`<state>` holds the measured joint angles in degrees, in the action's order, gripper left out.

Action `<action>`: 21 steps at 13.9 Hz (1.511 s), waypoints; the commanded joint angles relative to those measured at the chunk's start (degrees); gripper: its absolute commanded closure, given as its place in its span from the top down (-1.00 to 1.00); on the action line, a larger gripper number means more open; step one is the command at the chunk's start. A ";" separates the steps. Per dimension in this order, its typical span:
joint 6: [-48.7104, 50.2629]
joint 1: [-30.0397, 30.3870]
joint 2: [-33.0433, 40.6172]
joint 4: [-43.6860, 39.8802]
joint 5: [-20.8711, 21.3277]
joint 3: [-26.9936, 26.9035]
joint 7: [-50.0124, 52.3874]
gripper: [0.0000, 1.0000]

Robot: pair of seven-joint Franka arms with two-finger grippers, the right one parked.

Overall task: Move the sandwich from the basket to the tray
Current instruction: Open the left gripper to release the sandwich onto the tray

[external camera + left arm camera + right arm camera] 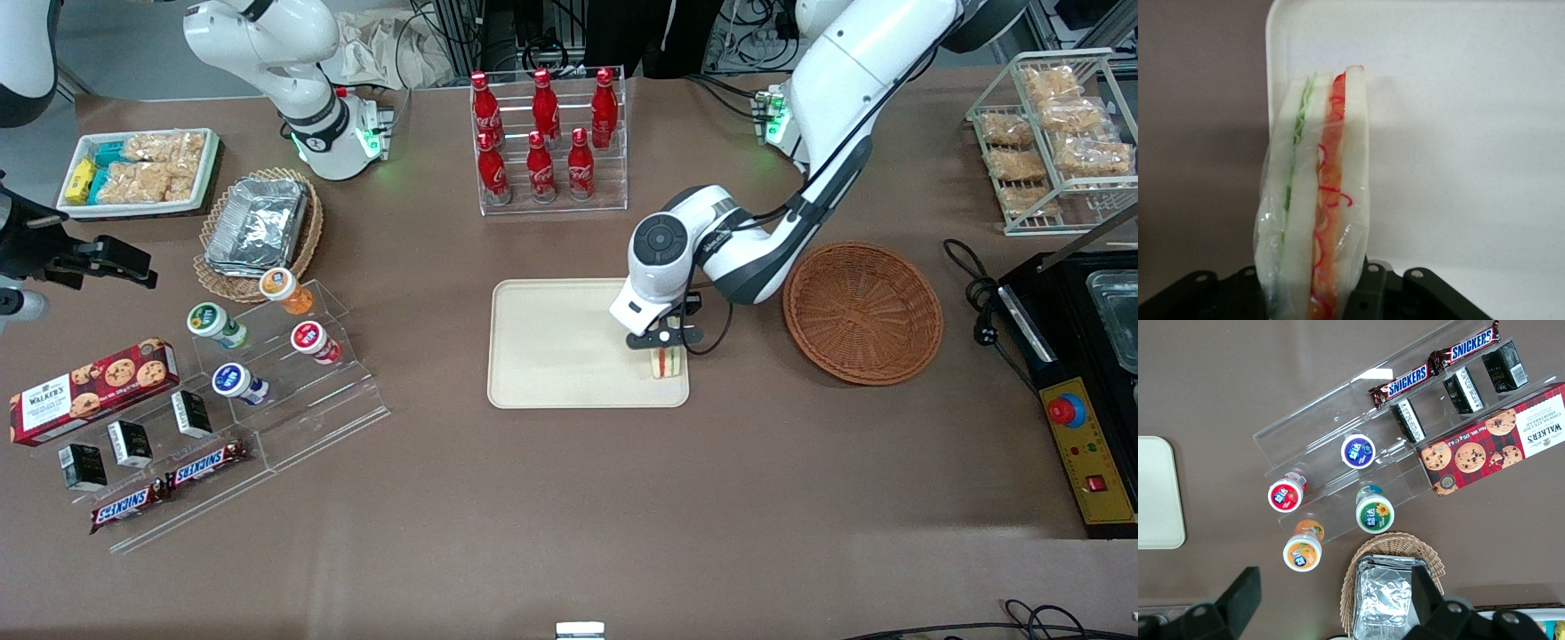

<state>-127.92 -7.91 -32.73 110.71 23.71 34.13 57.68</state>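
The sandwich (666,362) stands on edge at the tray's (551,356) corner nearest the basket (862,311), the gripper (665,342) clamped on it. The basket sits empty, so the carry looks done; only letting go and pulling away remain.

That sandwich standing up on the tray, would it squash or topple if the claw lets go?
The sandwich looks soft, so a hard squeeze would probably dent it. Its clear wrap may be slippery. It stands on a narrow edge at the tray corner nearest the basket, held by the gripper, but it would likely stay standing.
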 commanded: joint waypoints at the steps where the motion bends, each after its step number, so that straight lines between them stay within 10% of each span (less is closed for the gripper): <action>1: 0.74 -0.71 -0.93 -1.73 1.42 -0.11 1.55 -0.35; 4: 0.74 -0.62 -0.93 -1.72 1.42 -0.11 1.47 -0.11; 5: 0.74 -0.53 -0.93 -1.64 1.42 -0.11 1.38 0.65; 6: 0.83 -0.53 -0.93 -1.64 1.34 -0.11 1.47 1.00; 13: 6.35 1.83 6.17 -1.55 0.37 0.23 -1.51 1.00; 21: 23.05 15.53 23.04 -1.20 -15.09 0.06 -32.16 1.00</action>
<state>-107.40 3.67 -14.19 108.08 11.53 33.90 32.64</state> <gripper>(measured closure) 0.000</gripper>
